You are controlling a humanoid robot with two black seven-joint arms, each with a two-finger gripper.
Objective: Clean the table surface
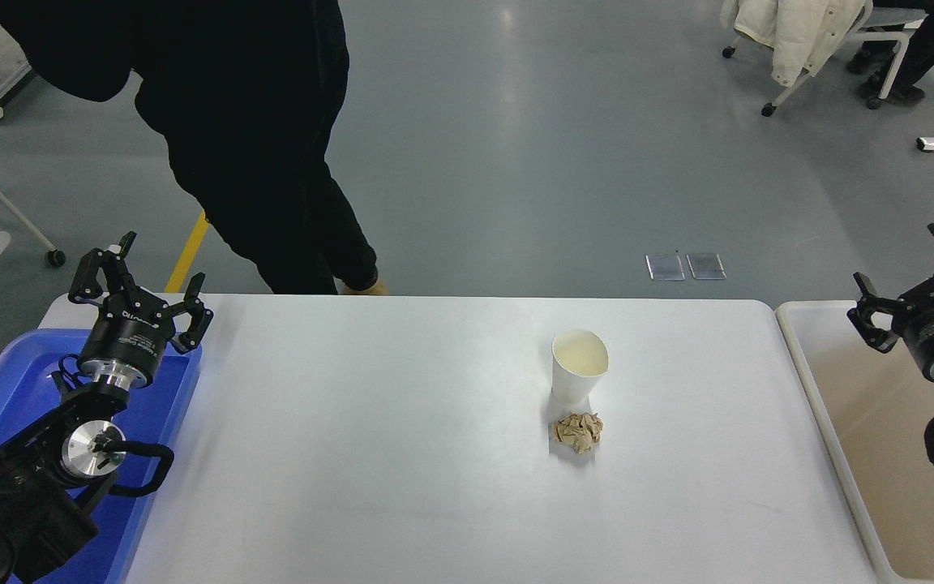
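Observation:
The white table surface (370, 454) fills the middle of the view. A white paper cup (579, 367) stands upright on it, right of centre. A crumpled brown paper ball (578, 431) lies just in front of the cup, directly on the table. My left gripper (133, 277) is open and empty over the far end of the blue tray, with its arm at the lower left. My right gripper (917, 280) is open and empty at the right edge, above the beige bin, well right of the cup.
A blue plastic tray (9, 381) lies at the table's left edge under my left arm. A beige plastic bin (848, 422) sits off the table's right edge. A person in black (264, 146) stands at the far side, left of centre.

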